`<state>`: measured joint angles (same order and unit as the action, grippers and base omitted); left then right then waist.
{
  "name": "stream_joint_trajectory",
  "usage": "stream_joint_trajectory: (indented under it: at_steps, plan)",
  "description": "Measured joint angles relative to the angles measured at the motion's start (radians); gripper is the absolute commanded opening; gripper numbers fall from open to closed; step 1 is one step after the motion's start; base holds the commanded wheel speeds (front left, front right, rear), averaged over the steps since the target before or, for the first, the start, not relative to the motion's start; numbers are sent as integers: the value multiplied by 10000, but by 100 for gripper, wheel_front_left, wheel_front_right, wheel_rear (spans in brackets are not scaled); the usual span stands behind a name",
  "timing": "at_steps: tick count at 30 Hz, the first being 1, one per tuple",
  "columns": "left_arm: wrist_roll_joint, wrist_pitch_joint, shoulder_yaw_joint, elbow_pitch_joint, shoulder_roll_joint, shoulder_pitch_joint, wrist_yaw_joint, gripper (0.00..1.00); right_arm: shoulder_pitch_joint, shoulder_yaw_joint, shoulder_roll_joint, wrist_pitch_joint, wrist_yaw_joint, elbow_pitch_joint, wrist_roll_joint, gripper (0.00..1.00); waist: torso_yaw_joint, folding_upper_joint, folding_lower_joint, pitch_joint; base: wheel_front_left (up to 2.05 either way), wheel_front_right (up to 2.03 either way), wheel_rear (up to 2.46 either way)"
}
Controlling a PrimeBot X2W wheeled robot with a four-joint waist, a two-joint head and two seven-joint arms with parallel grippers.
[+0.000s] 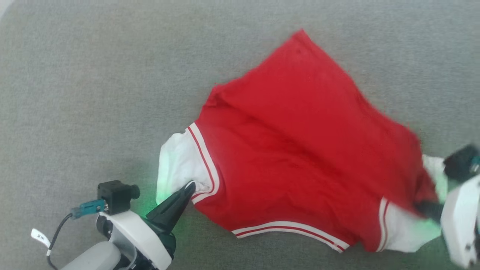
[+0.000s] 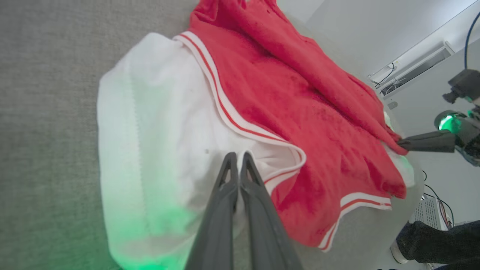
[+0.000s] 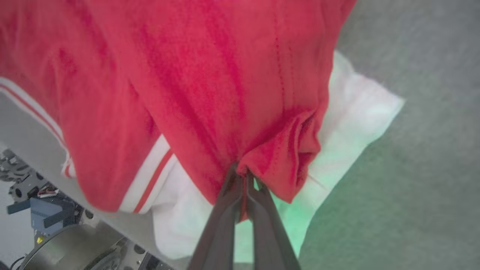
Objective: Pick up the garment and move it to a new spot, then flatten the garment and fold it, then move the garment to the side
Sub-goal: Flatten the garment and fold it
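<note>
The red garment (image 1: pixel 300 142) lies spread on the grey surface, plain side up, its lettering hidden. My left gripper (image 1: pixel 189 185) sits at the lower left, shut with its tips pinching the white left sleeve (image 2: pixel 157 123) beside the striped armhole trim (image 2: pixel 225 108); in the left wrist view the left gripper (image 2: pixel 237 155) rests on that sleeve. My right gripper (image 3: pixel 242 173) is shut on a bunched fold of red cloth (image 3: pixel 285 157) above the other white sleeve (image 3: pixel 360 108). In the head view the right gripper (image 1: pixel 423 208) shows at the right edge.
Grey cloth-covered surface (image 1: pixel 93 75) stretches wide to the left and behind the garment. Its near edge drops off close to the neckline (image 3: pixel 41 150), with robot base parts (image 3: pixel 56 243) below. A person's dark trouser leg (image 2: pixel 435 240) stands beyond the right end.
</note>
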<state>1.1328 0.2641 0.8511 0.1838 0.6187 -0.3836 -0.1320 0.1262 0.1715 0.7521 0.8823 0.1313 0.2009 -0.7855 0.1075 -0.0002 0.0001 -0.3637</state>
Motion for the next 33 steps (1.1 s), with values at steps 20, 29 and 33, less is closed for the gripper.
stream_joint_trajectory:
  at_steps: [20,29,33]
  plan:
    - [-272,0,-708,105,-150,771,0,0,-2347,-1446,-1505,-186,-2,2190,456,100,-231,1,0,366,0,0,0]
    - [-393,0,-564,25,-506,664,0,0,109,-2606,-965,-226,-4,2642,401,100,42,2,0,160,0,0,0]
    - [-433,0,-376,-27,-669,304,0,0,2016,-1662,-909,-203,-2,1818,591,100,261,2,0,-191,0,0,0]
